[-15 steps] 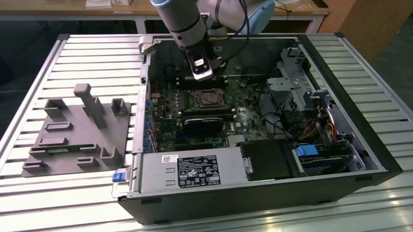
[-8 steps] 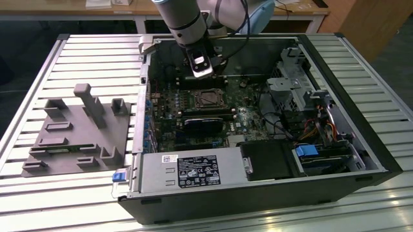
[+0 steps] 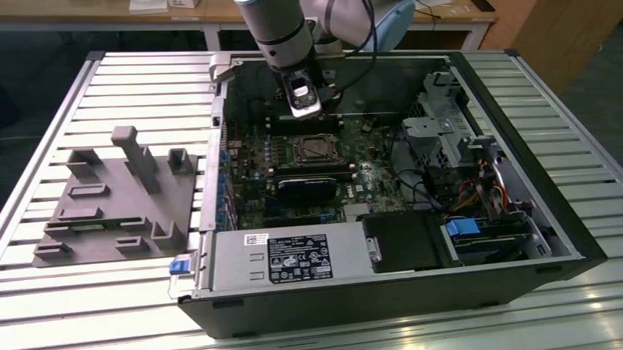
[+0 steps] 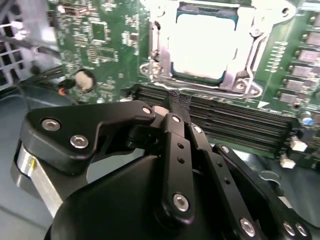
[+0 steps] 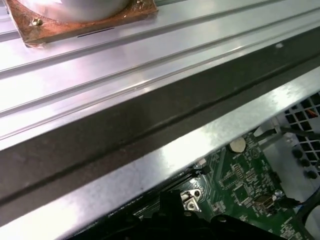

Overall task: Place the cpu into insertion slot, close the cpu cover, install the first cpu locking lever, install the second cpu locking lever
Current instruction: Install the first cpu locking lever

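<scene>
Cpu [image 4: 202, 42] under the lowered cpu cover [image 4: 255, 30], claw [image 4: 172, 102] shut just short of it.

Nearest in the second wrist view: black claw linkage, tips pressed together with nothing seen between them, hiding much of the board beneath. Just past the tips, long black memory slots [image 4: 235, 120]. Then the chip's top, washed out by glare and framed in silver, the frame's far edge cut off. Locking levers too unclear to judge. In the exterior view, claw inside the open computer case [image 3: 389, 306], just beyond the insertion slot [image 3: 295, 149], with free room above the board. Drive cage [image 3: 448, 124] and cables crowding the exterior view's right. Outside the case wall, grey fixture tray [image 3: 117, 197] on the slatted metal desk [image 3: 565, 87]. Farthest back, wooden furniture [image 3: 98, 16].
</scene>
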Motion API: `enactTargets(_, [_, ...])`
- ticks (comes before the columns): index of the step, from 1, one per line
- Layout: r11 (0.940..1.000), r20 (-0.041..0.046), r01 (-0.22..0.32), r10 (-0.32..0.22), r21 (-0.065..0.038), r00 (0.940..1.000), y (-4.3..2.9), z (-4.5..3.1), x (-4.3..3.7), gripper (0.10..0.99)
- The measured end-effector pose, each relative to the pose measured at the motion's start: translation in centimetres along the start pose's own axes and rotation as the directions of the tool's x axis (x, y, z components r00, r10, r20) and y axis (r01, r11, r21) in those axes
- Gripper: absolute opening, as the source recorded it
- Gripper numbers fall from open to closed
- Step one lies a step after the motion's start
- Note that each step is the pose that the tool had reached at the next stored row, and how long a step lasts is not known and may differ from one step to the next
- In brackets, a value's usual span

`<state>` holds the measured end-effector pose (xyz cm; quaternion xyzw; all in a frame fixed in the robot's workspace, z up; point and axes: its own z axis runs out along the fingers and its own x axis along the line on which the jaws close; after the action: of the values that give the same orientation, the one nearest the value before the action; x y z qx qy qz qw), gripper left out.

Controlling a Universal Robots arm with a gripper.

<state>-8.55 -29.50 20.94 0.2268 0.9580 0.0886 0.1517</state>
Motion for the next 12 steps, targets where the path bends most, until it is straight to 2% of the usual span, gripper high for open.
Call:
enactTargets(3, [0.9997,-0.0337,-0.001,0.002,0.026,0.9994,0.09,0.12,-0.2,0.106])
enactTargets(5, [0.999,-0.0529,0.0,0.003,0.044,0.9986,0.15,0.2,-0.32,0.106])
enactTargets(9, [0.9968,-0.0749,0.005,0.001,0.08,0.9972,0.25,0.31,-0.54,0.106])
enactTargets(12, [0.9952,-0.0842,0.008,0.0,0.097,0.9964,0.27,0.39,-0.66,0.106])
